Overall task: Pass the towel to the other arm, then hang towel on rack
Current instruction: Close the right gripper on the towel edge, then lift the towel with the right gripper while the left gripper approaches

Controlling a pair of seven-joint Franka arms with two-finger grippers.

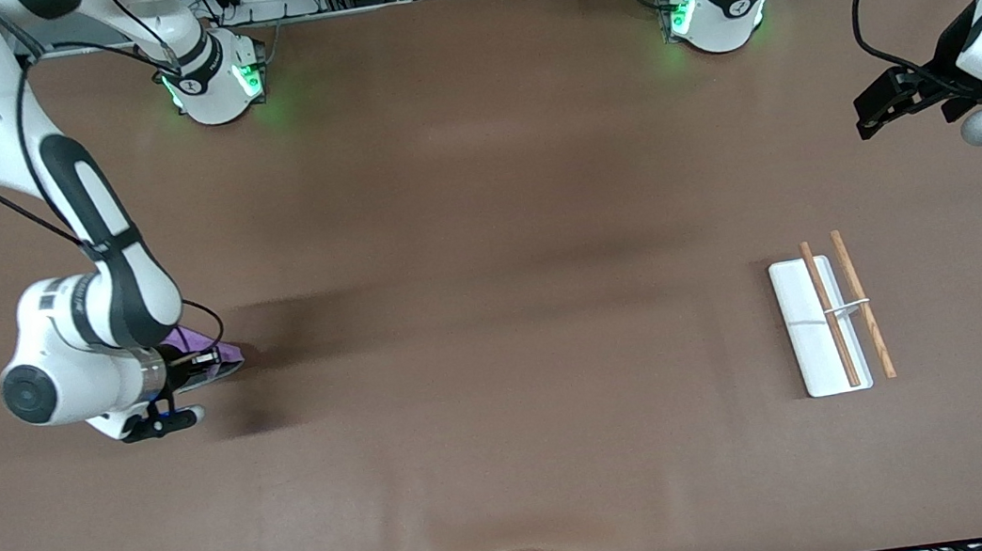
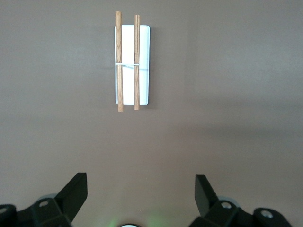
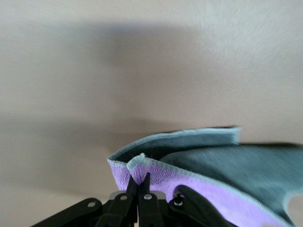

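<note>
Pinching an edge of the towel (image 3: 203, 175) between closed fingers, the right gripper (image 3: 138, 189) sits low at the right arm's end of the table (image 1: 465, 222). In the right wrist view the cloth bunches up at the fingertips (image 3: 144, 182), its purple face toward the gripper and its dark grey face spreading away from it; whether the rest of the cloth lies on the table or hangs just above it cannot be told. From the front, only a purple corner of the towel (image 1: 211, 345) shows beside the right gripper (image 1: 181, 373), the wrist covering the rest. The rack (image 1: 829, 321) stands upright toward the left arm's end, well apart from the towel, its two brown rods side by side with the thin metal crosspiece across them. The left gripper (image 1: 873, 111) waits in the air over the table at the left arm's end, its fingers (image 2: 75, 194) spread wide and holding nothing, with the rack (image 2: 132, 64) in its wrist view.
</note>
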